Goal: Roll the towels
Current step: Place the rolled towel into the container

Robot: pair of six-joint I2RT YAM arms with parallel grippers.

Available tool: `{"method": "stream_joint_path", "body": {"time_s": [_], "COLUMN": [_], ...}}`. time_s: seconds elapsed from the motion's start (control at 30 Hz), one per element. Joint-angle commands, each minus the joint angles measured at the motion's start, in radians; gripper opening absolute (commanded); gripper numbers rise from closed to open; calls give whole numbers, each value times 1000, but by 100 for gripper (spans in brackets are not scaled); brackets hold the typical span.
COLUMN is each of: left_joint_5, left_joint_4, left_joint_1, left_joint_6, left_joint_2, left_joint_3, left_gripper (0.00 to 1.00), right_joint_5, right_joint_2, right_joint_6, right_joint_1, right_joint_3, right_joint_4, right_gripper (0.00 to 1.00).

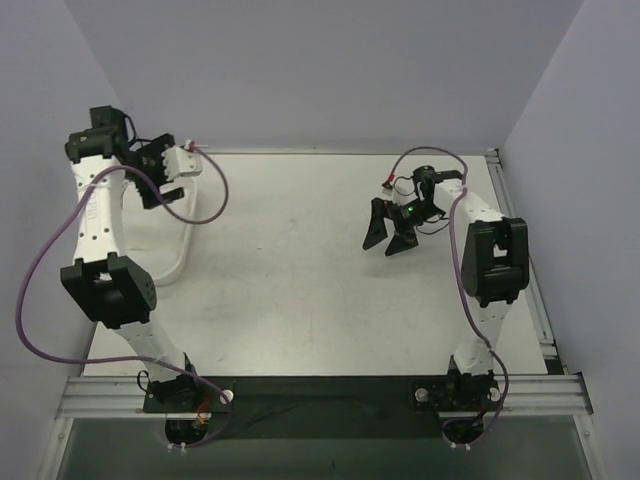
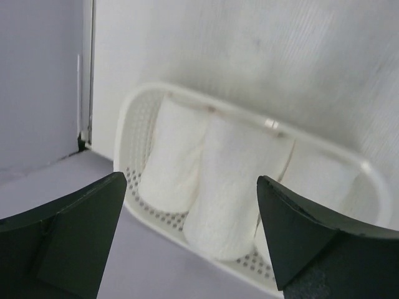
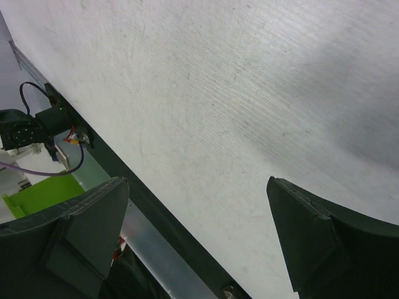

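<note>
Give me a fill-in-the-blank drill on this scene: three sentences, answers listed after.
1. The white perforated plastic basket holds white cloth towels that are already ____.
2. Seen from above, the basket sits on the ____ side of the pale grey table.
3. The black left gripper and the black right gripper both have jaws standing ____.
Answers: rolled; left; open.

Top cam hangs high behind the arm bases, looking down on the whole desk. Left wrist cam looks past the left claw, close on the basket that the top view also catches. Right wrist cam faces back over the desk to the near rail.
</note>
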Motion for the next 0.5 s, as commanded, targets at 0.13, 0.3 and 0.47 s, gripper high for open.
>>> {"method": "stream_joint_path", "body": {"time_s": [0.13,0.3,0.47], "left_joint_5": [285,314,66], "left_joint_4": [-12,60,306], "left_joint_1": [-270,-387,-510], "left_joint_6": [-911,-1421,-1447], "left_joint_2": [12,155,42], "left_joint_3": [127,173,-130], "left_gripper": [97,97,97], "right_joint_5": [93,208,262], "right_joint_2": [-280,-422,-516], "right_joint_6": [-86,-100,-57], "right_joint_1": [-121,-158,-185], "right_joint_3": [-47,-124,-245], "right_joint_4": [-80,-75,-7], "right_gripper": [100,100,100]}}
